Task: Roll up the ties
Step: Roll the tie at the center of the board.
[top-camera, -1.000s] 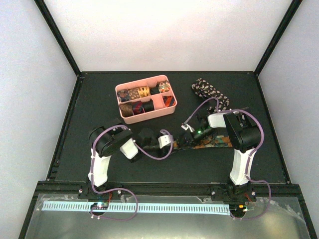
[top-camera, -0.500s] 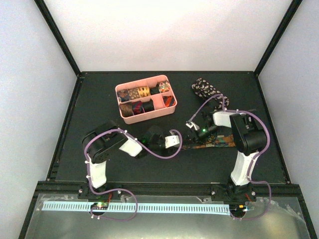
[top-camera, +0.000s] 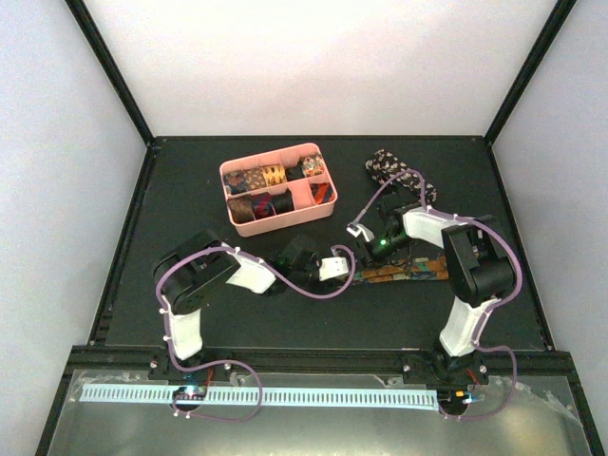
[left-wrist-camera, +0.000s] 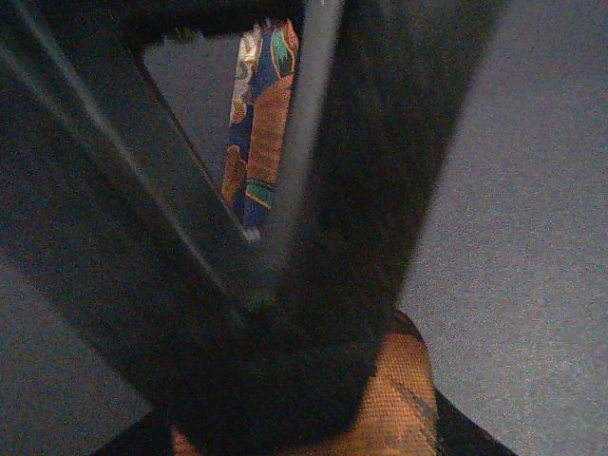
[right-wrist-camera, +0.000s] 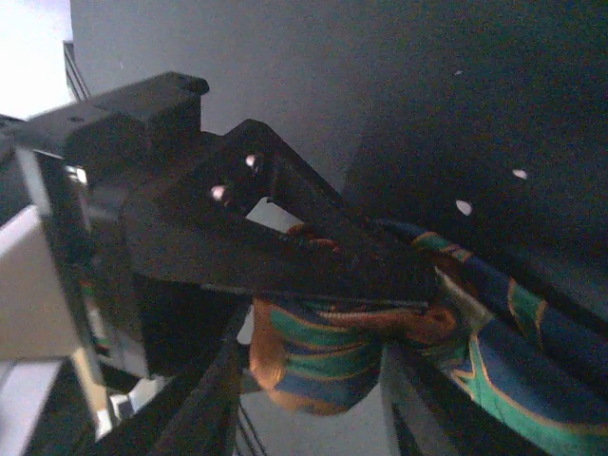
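Observation:
A patterned tie (top-camera: 408, 273) in orange, blue and green lies flat right of centre, its left end wound into a small roll (right-wrist-camera: 323, 361). My left gripper (top-camera: 351, 270) reaches in from the left and is shut on that roll, whose orange weave (left-wrist-camera: 404, 389) shows between its fingers. My right gripper (top-camera: 367, 255) meets it from the right. Its jaws stand apart on either side of the roll, open (right-wrist-camera: 313, 380). The tie's loose length (right-wrist-camera: 494, 351) trails away to the right. A black speckled tie (top-camera: 394, 173) lies bunched at the back right.
A pink divided tray (top-camera: 266, 156) stands at the back centre with several rolled ties (top-camera: 255, 179) in its compartments. The black mat ends at raised black frame rails on all sides, with white walls beyond.
My left arm stretched right and its gripper shut on the rolled end. The right gripper, shut a second ago, opened its jaws around the roll and its arm shifted slightly right.

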Controlling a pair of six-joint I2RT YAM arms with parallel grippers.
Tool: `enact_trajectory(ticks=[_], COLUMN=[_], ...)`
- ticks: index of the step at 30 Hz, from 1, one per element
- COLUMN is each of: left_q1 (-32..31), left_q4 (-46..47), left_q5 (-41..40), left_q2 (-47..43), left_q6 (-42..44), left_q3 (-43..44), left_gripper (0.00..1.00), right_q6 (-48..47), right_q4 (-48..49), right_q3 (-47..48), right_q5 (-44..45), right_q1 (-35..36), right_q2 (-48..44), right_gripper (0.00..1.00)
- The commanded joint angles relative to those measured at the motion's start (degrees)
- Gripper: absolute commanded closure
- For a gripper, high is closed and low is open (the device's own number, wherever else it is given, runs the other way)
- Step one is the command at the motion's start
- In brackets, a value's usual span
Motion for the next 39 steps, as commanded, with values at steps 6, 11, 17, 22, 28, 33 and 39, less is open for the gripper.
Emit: enact_trajectory(ticks=[6, 11, 17, 22, 28, 33, 39], left_q1=[-0.3, 0.5, 4.5, 6.7, 11.1, 11.2, 10.1], left_q4=[-9.6, -6.4, 12.7, 22.8, 27.0, 30.7, 34.9], left_q5=[-3.6, -2.9, 5.9, 8.8, 12.6, 15.4, 16.0], left_q2=[2.1, 1.7, -3.9, -9.1, -13.0, -11.0, -5.4], left_q6=[0.3, -2.2, -10.6, -14.2, -17.3, -16.9, -17.3], left_q3=[-0.8, -2.1, -10.5, -16.5, -20.7, -22.0, -19.7], left_gripper=[0.66, 0.53, 0.20, 0.14, 0.14, 0.14, 0.10], right_q6=[0.9, 0.3, 0.9, 1.7, 4.7, 3.1, 1.5], right_q4=[2.6, 2.1, 2.8, 4.1, 10.7, 8.8, 3.6], right_q3=[-0.6, -2.0, -4.3, -4.5, -2.3, -4.2, -5.9], right_q5=[3.9, 8.4, 11.2, 12.0, 4.6, 3.0, 6.1], right_q1=[2.6, 1.4, 0.5, 0.7, 2.8, 2.2, -3.5], right_q2=[2.8, 2.0, 2.2, 3.5, 9.2, 7.0, 6.1], right_gripper=[0.91, 0.98, 0.98, 0.98, 0.98, 0.98, 0.98])
